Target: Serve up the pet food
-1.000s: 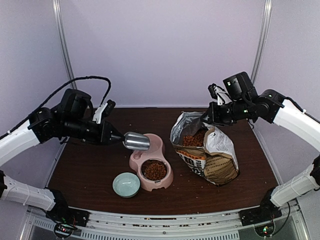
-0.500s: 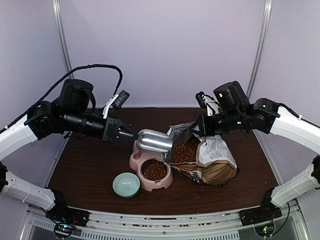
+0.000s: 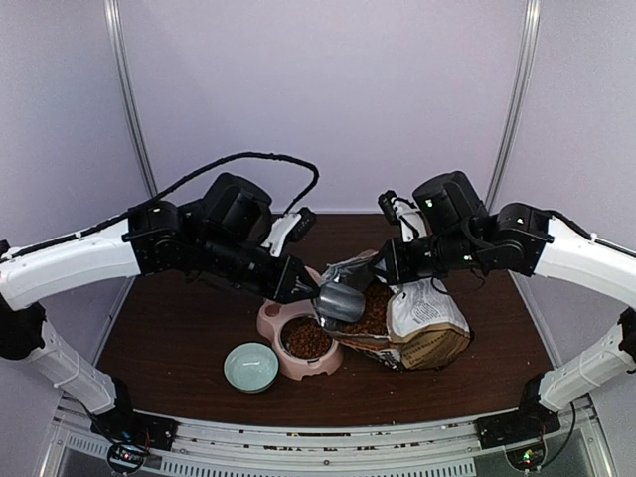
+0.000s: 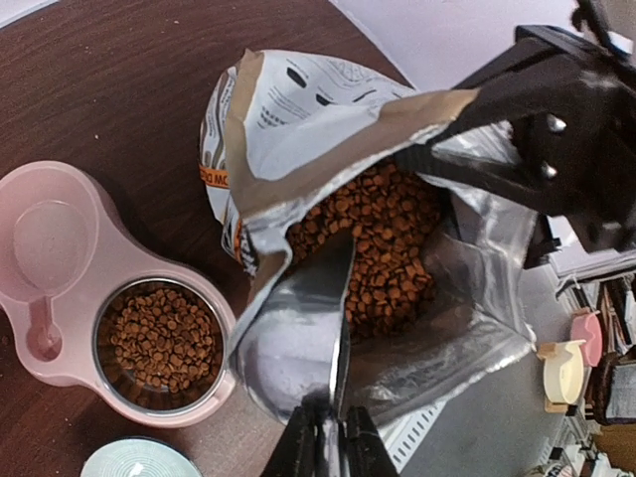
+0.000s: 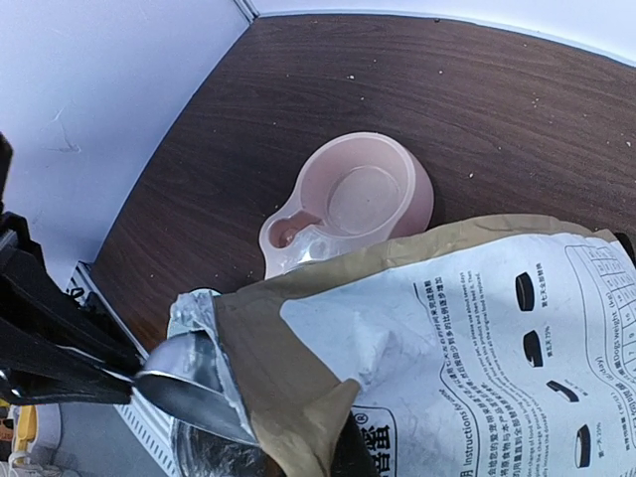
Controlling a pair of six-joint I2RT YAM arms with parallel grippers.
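Pet food (image 4: 383, 243) fills the open brown-and-white bag (image 3: 429, 320), and more of it lies in the steel cup (image 4: 159, 338) of the pink double bowl (image 3: 270, 320). My left gripper (image 4: 331, 447) is shut on the handle of a shiny metal scoop (image 4: 293, 343). The scoop's mouth (image 3: 338, 298) sits inside the bag's opening, just short of the kibble, and looks empty. My right gripper (image 3: 390, 263) is shut on the bag's upper edge and holds the mouth open. In the right wrist view the bag (image 5: 477, 318) partly hides its fingers.
A small pale green bowl (image 3: 250, 367) stands in front of the pink bowl, near the table's front edge. The pink bowl's other compartment (image 5: 363, 199) holds no kibble. The bag leans on the dark wooden table (image 3: 179, 338), right of the bowls.
My left arm has swung right, carrying the scoop from above the pink bowl into the bag's mouth. My right gripper has drawn the bag's top leftward toward the scoop.
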